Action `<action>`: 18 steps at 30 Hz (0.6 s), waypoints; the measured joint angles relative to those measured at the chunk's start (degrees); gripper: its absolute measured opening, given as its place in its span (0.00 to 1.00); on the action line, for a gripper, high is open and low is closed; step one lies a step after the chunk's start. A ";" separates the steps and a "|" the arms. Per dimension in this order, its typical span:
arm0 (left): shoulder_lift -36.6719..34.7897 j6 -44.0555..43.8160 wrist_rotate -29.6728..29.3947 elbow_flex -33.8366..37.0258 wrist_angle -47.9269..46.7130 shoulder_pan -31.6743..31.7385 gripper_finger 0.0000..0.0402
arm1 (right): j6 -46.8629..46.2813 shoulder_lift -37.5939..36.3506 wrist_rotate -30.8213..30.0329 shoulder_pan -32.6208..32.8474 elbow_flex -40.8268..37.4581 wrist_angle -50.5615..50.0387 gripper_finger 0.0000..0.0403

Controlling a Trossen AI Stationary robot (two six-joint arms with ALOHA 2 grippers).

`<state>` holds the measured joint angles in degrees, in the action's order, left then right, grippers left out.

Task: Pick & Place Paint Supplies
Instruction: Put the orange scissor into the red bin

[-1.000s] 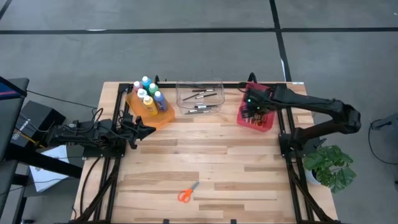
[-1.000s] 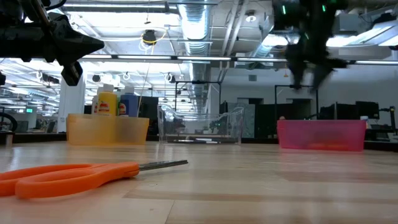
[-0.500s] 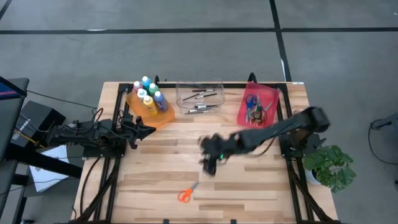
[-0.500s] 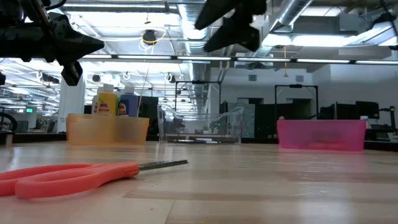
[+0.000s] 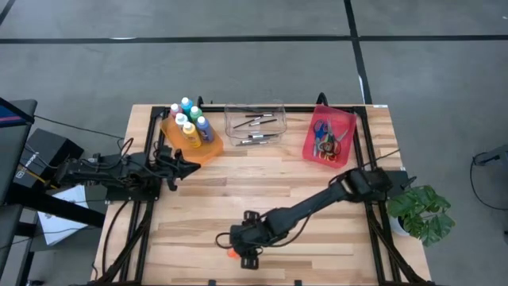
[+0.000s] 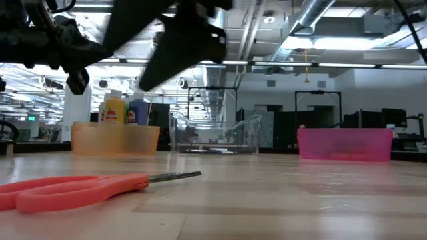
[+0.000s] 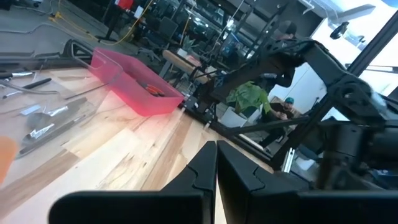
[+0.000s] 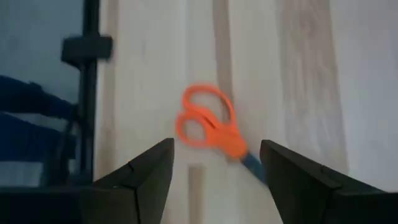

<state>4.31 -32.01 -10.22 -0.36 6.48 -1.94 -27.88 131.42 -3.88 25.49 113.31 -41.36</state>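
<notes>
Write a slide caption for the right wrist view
Open right end effector poised above the orange-handled scissors lying flat on the light wooden table.

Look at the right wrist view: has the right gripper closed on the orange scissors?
No: the right gripper is open above the orange scissors.

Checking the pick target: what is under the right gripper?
The orange scissors lie flat on the wooden table, below the open right gripper. From overhead the gripper covers most of them; only an orange sliver shows.
</notes>
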 joint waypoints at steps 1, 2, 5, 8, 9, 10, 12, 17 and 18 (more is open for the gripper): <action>0.18 0.00 0.00 0.00 -0.06 0.00 0.01 | -0.02 0.92 0.00 -0.02 1.52 0.04 0.59; 0.45 0.00 0.00 0.00 0.04 -0.01 0.01 | -0.02 1.40 0.00 -0.04 2.59 0.00 0.60; 0.83 0.00 0.00 0.00 -0.10 -0.01 0.01 | -0.45 2.12 -0.19 -0.06 4.80 0.46 0.61; 0.59 0.00 0.00 0.00 -0.06 -0.01 0.01 | -0.45 2.14 -0.46 -0.23 5.12 0.22 0.61; 0.42 0.00 0.00 0.00 -0.10 0.01 0.01 | -0.36 2.14 -0.48 -0.42 5.12 0.25 0.61; 0.30 0.00 0.00 0.00 0.09 -0.01 0.01 | -0.12 2.10 -0.48 -0.52 5.12 0.43 0.61; 0.11 0.00 -0.02 0.00 -0.06 -0.01 0.01 | 1.37 2.03 -0.52 -0.77 5.14 1.39 0.61; -0.44 0.00 0.00 0.00 -1.80 -0.01 0.01 | 4.75 2.02 -0.96 -0.94 5.14 4.40 0.61; -0.83 0.00 0.00 0.00 -2.76 0.00 0.01 | 5.11 1.98 -1.18 -0.92 5.14 4.57 0.61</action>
<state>3.49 -32.01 -10.22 -0.36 3.72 -1.94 -22.77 133.40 -5.06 24.57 118.45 -36.79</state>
